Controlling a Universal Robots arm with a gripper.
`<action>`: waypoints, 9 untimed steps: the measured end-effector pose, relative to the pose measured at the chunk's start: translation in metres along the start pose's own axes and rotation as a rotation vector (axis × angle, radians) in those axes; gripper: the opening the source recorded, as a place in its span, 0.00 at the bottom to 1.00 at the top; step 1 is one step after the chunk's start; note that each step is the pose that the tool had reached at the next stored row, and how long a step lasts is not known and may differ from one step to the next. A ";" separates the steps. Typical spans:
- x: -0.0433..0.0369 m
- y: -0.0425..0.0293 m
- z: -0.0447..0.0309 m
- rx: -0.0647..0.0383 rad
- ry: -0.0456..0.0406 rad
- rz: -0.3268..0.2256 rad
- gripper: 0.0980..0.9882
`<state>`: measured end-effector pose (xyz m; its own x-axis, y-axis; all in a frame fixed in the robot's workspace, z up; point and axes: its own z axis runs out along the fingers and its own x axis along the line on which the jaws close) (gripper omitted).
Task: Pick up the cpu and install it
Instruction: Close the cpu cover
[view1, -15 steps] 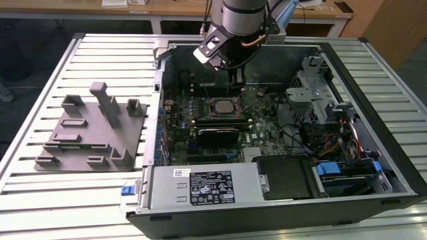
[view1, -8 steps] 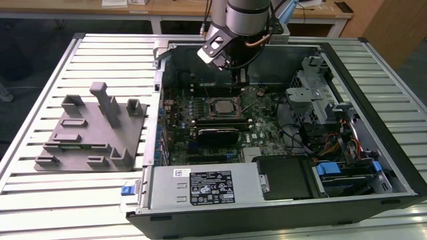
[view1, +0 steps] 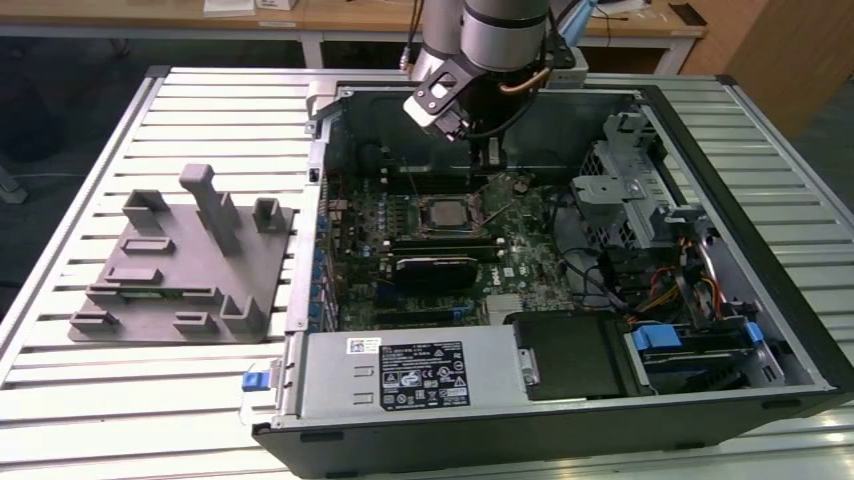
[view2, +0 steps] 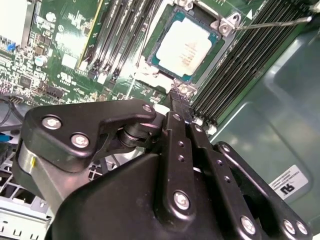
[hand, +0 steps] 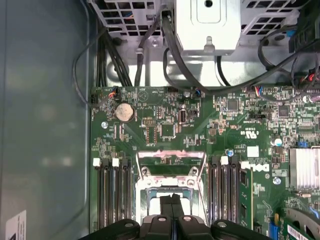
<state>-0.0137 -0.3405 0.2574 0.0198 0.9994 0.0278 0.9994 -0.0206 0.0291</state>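
The cpu (view1: 445, 213) lies flat in its socket on the green motherboard (view1: 527, 265) inside the open computer case (view1: 561, 425). In the second wrist view the cpu (view2: 186, 46) shows its silver top, framed by the socket bracket. My gripper (view1: 487, 150) hangs above the board, a little toward the case's back wall from the socket. Its two black fingers are pressed together with nothing between them, both in the second wrist view (view2: 179, 97) and in the first wrist view (hand: 171, 199), where the fingertips cover the middle of the socket (hand: 170, 165).
A grey fixture plate (view1: 174, 270) with upright posts stands on the slatted table (view1: 80, 400) at the exterior view's left. The power supply (view1: 414, 375), a drive cage (view1: 627, 170) and loose cables (view1: 667, 295) crowd the case. Memory slots (view2: 250, 65) flank the socket, with its thin lever (view2: 272, 22) raised.
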 end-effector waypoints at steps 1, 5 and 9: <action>0.0000 0.0013 0.0000 0.000 0.0000 0.000 0.01; 0.0001 0.0074 0.0002 0.000 0.0000 0.000 0.01; 0.0003 0.0143 0.0004 0.000 -0.0001 0.000 0.01</action>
<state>0.0005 -0.3405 0.2574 0.0196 0.9994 0.0277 0.9994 -0.0204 0.0291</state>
